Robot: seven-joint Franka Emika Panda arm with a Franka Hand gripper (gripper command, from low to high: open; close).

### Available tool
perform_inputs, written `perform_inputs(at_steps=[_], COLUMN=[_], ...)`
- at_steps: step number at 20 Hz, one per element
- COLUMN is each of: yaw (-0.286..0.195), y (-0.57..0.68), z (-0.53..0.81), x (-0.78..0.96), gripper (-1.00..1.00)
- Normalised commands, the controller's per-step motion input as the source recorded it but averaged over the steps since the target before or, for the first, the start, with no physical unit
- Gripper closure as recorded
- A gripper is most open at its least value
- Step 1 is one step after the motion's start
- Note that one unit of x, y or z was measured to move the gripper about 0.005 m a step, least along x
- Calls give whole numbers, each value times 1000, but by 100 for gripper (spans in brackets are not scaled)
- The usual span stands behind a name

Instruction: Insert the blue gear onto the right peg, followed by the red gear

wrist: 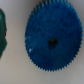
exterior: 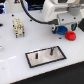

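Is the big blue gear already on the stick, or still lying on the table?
Still lying flat on the white table. The round blue toothed gear shows an empty centre hole, away from the tall dark peg.

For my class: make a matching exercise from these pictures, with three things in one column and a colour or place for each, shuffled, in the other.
Things:
1. blue gear
2. red gear
3. right peg

Descriptions:
A. upright on the black-bordered plate
B. small and bright red, on the white table
C. wide toothed disc filling the wrist view

Pairs: 1-C, 2-B, 3-A
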Motion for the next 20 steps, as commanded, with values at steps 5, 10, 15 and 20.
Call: perform_inputs(at_steps=[5, 10, 15, 20], yaw=[0, 0, 0, 0], y=[0, 0, -19, -32], z=[-10, -65, -41, -8], x=[-195, -509, -457, -214], gripper=[-100, -100, -100, -100])
